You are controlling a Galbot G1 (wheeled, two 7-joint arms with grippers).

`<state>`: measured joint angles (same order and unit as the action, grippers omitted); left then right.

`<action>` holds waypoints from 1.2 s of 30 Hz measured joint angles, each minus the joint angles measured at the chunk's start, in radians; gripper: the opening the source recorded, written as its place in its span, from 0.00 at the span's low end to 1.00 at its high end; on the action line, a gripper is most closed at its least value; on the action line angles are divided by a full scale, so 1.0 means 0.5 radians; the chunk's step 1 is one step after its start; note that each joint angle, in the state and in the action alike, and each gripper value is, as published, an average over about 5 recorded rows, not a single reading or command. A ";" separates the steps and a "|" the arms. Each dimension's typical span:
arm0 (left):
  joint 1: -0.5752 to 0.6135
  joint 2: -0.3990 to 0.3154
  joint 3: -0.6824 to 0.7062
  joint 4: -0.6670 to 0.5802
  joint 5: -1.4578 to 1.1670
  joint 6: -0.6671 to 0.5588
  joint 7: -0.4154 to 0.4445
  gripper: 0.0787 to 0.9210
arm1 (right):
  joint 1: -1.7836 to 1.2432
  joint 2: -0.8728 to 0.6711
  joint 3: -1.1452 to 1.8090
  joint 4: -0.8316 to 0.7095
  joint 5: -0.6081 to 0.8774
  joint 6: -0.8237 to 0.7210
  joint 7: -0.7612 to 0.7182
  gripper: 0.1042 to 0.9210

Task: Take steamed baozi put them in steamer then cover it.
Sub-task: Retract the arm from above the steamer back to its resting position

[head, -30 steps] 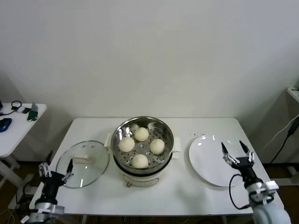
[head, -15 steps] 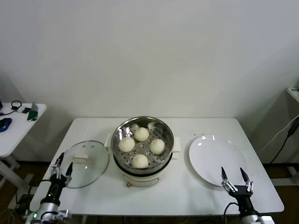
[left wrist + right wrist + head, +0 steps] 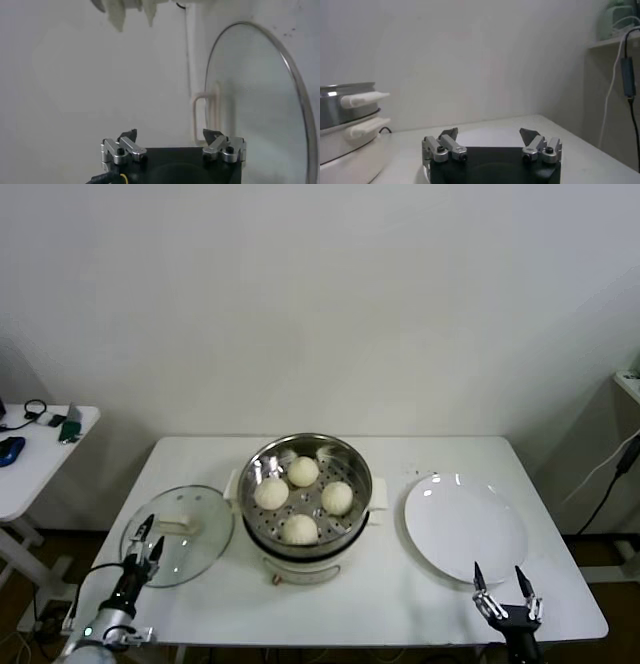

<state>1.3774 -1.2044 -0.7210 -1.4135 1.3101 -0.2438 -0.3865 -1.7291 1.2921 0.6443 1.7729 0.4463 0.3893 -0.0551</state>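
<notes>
At the bottom left of the head view you have the left gripper point(image 3: 147, 537) low at the table's near edge, its jaws spread wide and holding nothing, tips just over the near rim of the cover point(image 3: 178, 535). At the bottom right, your right gripper point(image 3: 498, 577) sits just as low, jaws also wide and empty, just in front of the white plate point(image 3: 465, 526). In the right wrist view that gripper point(image 3: 489, 134) points across the table point(image 3: 590, 160) with the steamer's handles at the frame's left edge.

A little farther in, the cover lies flat on the table point(image 3: 400, 594), left of center, its cream handle up. Beside it, at center frame, stands the steamer point(image 3: 306, 494), uncovered. Inside it you can see 4 steamed baozi point(image 3: 303, 498) on the perforated floor, spaced in a diamond.
</notes>
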 measured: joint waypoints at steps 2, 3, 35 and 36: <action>-0.034 0.002 0.012 0.027 0.009 -0.005 0.002 0.88 | -0.011 0.005 0.001 -0.004 -0.004 0.010 -0.001 0.88; -0.050 0.003 0.018 0.037 0.011 -0.006 0.004 0.88 | -0.016 0.009 0.001 -0.007 -0.006 0.015 -0.001 0.88; -0.312 -0.011 0.157 0.206 -0.012 0.149 0.187 0.74 | -0.083 0.050 0.003 -0.033 -0.063 0.128 -0.008 0.88; -0.316 -0.012 0.159 0.209 -0.013 0.158 0.194 0.71 | -0.084 0.051 0.003 -0.033 -0.065 0.130 -0.008 0.88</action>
<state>1.2195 -1.2102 -0.6416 -1.3091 1.3034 -0.1649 -0.2897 -1.7711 1.3176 0.6459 1.7565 0.4137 0.4543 -0.0591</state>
